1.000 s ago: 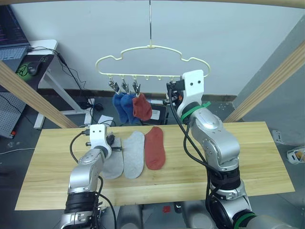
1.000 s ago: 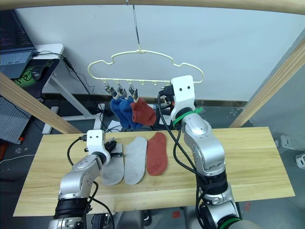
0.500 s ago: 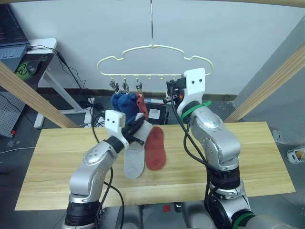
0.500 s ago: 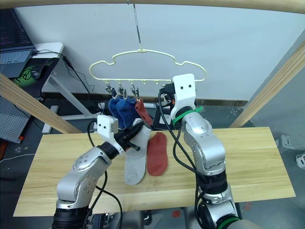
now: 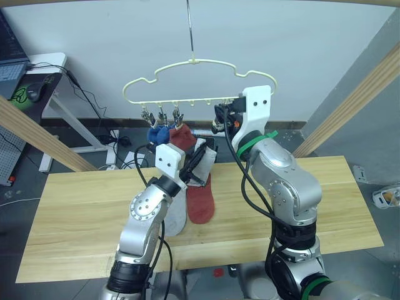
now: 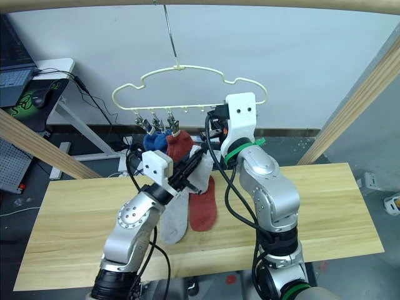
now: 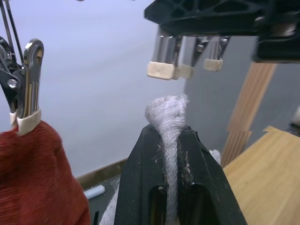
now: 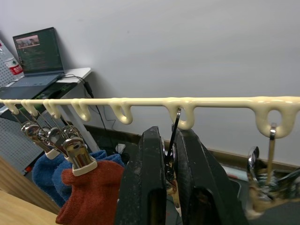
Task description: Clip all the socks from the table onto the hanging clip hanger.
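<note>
The pale-yellow clip hanger point(image 5: 199, 80) hangs by its hook above the table point(image 5: 337, 200). Two blue socks point(image 5: 154, 134) and one rust red sock point(image 5: 181, 137) hang from its left clips. My right gripper point(image 8: 169, 140) is shut on a free metal clip point(image 8: 172, 123) further right on the bar. My left gripper point(image 5: 203, 154) is raised just below it, shut on a light grey sock point(image 7: 168, 110) whose cuff sticks up close under the clip's pads. A second grey sock point(image 5: 175, 215) and a red sock point(image 5: 201, 200) lie flat on the table.
Thick wooden beams slant down at the left point(image 5: 37, 134) and right point(image 5: 350, 106), and a round pole point(image 6: 250, 5) runs overhead. A white desk point(image 5: 44, 62) with a laptop stands at the far left, with cables on the floor behind the table.
My left arm picked the leftmost grey sock off the table and carried it up and to the right, to just under the clip. The right gripper stayed on that clip.
</note>
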Robot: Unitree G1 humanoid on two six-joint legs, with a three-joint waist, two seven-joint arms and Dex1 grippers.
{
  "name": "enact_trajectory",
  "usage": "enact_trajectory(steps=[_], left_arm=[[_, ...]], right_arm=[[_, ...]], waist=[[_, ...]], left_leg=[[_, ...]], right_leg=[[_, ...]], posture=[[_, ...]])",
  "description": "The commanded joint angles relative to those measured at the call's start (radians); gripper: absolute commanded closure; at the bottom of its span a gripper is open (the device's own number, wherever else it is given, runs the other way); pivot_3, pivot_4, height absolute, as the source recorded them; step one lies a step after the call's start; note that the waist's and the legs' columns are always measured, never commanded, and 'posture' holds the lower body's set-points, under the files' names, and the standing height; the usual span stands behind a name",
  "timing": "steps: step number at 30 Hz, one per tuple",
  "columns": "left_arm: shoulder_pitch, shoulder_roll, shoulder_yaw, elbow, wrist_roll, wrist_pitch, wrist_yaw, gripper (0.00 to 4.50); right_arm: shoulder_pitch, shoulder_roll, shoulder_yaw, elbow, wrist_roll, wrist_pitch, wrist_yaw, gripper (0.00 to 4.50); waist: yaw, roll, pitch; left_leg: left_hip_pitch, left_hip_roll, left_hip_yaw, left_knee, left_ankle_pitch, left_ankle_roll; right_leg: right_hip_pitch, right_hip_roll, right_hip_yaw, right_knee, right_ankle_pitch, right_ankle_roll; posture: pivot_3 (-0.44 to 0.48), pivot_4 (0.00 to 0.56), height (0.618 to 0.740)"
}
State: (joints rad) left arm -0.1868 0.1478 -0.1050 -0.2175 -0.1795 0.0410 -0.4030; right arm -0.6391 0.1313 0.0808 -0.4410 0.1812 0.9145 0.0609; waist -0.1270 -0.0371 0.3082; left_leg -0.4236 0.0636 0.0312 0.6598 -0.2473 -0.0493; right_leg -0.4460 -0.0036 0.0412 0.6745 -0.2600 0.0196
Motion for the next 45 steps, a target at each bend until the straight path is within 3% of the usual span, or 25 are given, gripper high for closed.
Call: enact_trajectory(steps=[1, 21, 45], left_arm=[[-0.03, -0.034, -0.017, 0.032, 0.046, -0.105, 0.03, 4.48], [-0.197, -0.094, -0.028, 0.279, 0.065, -0.196, 0.042, 4.48], [-0.204, -0.121, -0.019, 0.237, 0.027, -0.186, 0.017, 4.48]], right_arm=[[-0.025, 0.023, 0.0, -0.065, 0.035, 0.003, -0.003, 4.5], [-0.02, 0.018, 0.017, -0.083, 0.1, 0.029, -0.021, 4.5], [0.006, -0.055, 0.084, -0.071, 0.057, -0.009, -0.019, 4.5]], waist=[[-0.002, 0.0, 0.0], [-0.015, 0.0, 0.0], [-0.016, 0.0, 0.0]], left_leg=[[0.0, 0.0, 0.0, 0.0, 0.0, 0.0], [-0.002, -0.001, 0.0, 0.0, -0.001, 0.002], [-0.002, 0.0, 0.0, 0.0, -0.001, 0.002]], right_leg=[[0.0, 0.0, 0.0, 0.0, 0.0, 0.0], [0.0, 0.0, -0.001, -0.002, 0.0, 0.001], [0.0, 0.001, -0.001, -0.002, 0.0, 0.001]], posture=[[-0.242, 0.324, 0.74], [-0.259, 0.318, 0.74], [-0.256, 0.318, 0.74]])
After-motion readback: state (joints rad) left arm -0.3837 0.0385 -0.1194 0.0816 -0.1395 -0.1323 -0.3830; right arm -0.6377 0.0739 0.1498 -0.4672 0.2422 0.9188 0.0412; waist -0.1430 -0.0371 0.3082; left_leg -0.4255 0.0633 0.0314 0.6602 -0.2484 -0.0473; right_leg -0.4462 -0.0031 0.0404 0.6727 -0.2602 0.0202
